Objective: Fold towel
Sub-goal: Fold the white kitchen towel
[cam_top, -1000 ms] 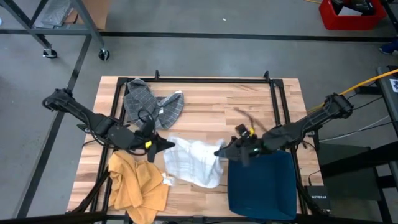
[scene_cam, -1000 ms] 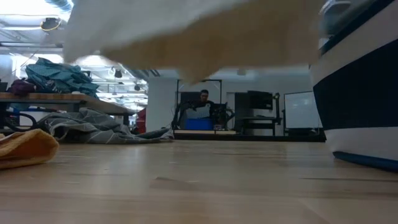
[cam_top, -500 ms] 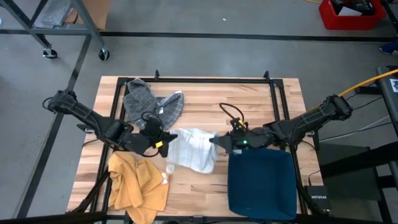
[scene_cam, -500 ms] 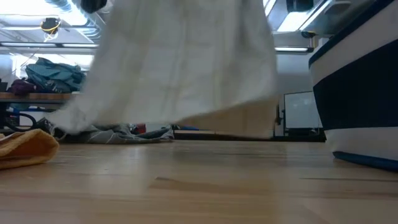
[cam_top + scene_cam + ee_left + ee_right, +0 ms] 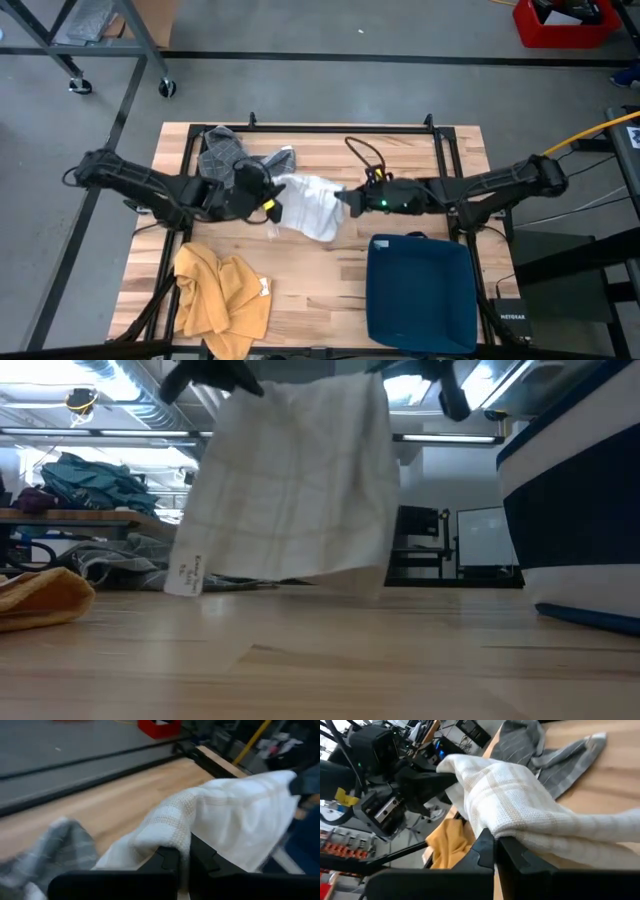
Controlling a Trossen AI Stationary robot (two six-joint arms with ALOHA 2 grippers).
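Observation:
A white towel with faint beige checks [image 5: 305, 205] hangs between my two grippers over the middle of the table. My left gripper [image 5: 272, 206] is shut on its left top corner and my right gripper [image 5: 345, 200] on its right top corner. In the low view the towel [image 5: 290, 480] hangs like a sheet, with a small label [image 5: 185, 572] at its lower left corner. Its bottom edge is close to the table; whether it touches, I cannot tell. My left gripper pinches the towel's top corner [image 5: 169, 831] between its two fingers [image 5: 167, 857], coming in slanting down from the table's left. The cloth bunches over the fingertips and hangs below them. My right gripper pinches the opposite top corner [image 5: 506, 829] between its two fingers [image 5: 485, 847], coming in slanting down from the table's right. The cloth drapes over the fingertips and falls away below, its top edge sagging slightly toward the other gripper.
A grey striped cloth [image 5: 232, 160] lies at the far left of the table and a mustard-yellow cloth [image 5: 215, 295] at the near left. A dark blue bin [image 5: 420, 290] stands at the near right. Black frame rails [image 5: 445, 160] run along the table's sides.
Both grippers have carried the towel from the near middle of the table toward the far edge and slightly down, tipping their fingers lower. The towel, spread between the grippers and close to the low camera before, now hangs farther away as a flat sheet.

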